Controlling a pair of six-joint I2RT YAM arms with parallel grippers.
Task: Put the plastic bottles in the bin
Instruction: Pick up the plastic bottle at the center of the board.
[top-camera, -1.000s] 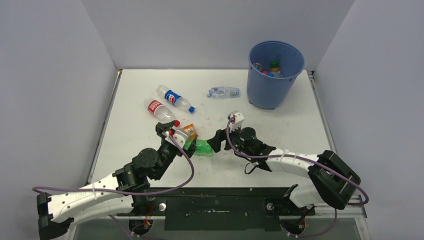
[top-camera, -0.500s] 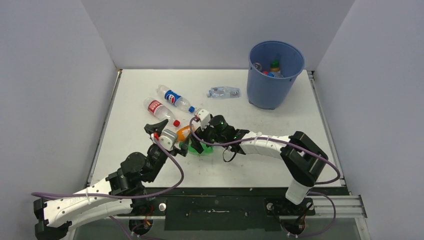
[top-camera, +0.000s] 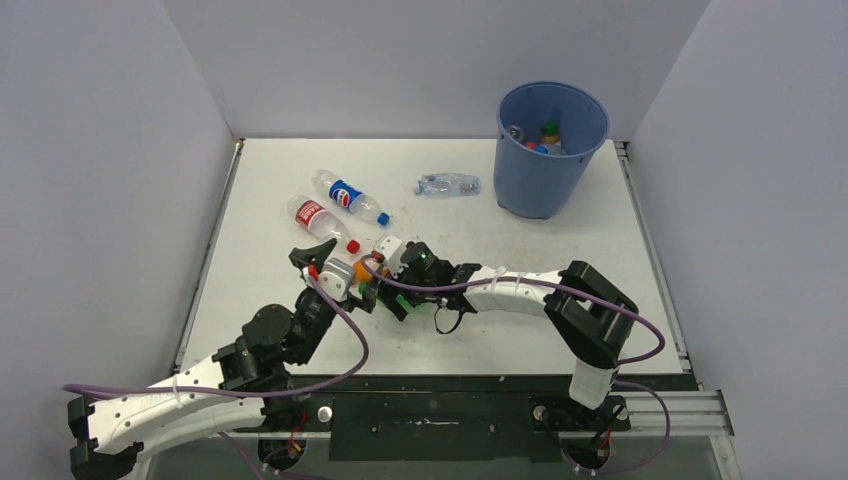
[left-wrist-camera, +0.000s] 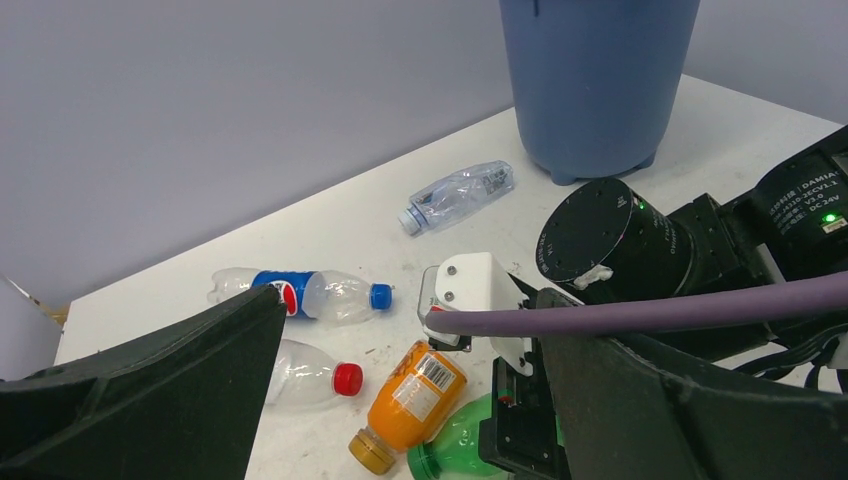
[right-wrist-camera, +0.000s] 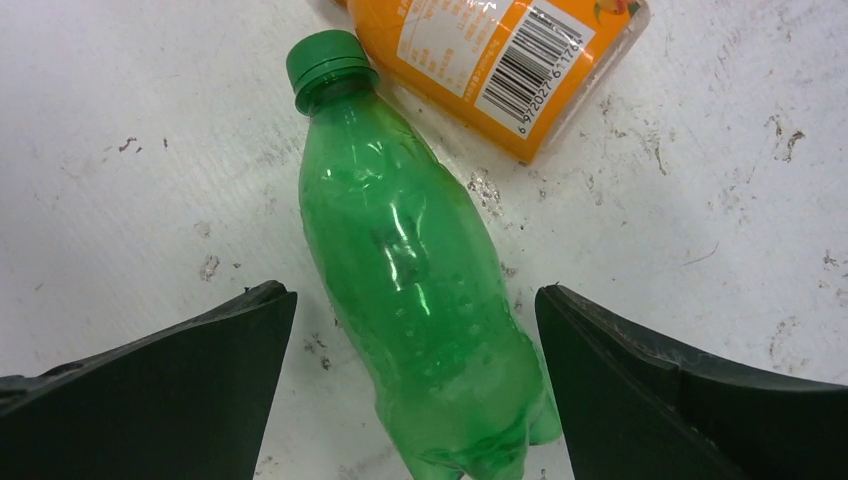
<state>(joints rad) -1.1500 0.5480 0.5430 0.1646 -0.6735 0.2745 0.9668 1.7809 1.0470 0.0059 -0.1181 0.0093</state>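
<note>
A green bottle (right-wrist-camera: 420, 300) lies on the table between the open fingers of my right gripper (right-wrist-camera: 415, 390), cap pointing away; in the top view (top-camera: 396, 299) the gripper (top-camera: 400, 290) hides most of it. An orange juice bottle (right-wrist-camera: 500, 50) lies touching its neck, and also shows in the left wrist view (left-wrist-camera: 415, 400). My left gripper (top-camera: 338, 275) is open and empty, just left of these two bottles. A red-capped bottle (top-camera: 320, 220), a blue-labelled bottle (top-camera: 350, 198) and a crushed clear bottle (top-camera: 447, 184) lie further back. The blue bin (top-camera: 548, 150) stands at the back right with bottles inside.
My right arm's wrist (left-wrist-camera: 610, 240) and its purple cable (left-wrist-camera: 700, 305) cross right in front of my left gripper. White walls enclose the table (top-camera: 600, 260) on three sides. The two grippers are very close together.
My right gripper has swung left and come down over the green bottle, its fingers now either side of it. My left gripper drew back slightly left and stays open.
</note>
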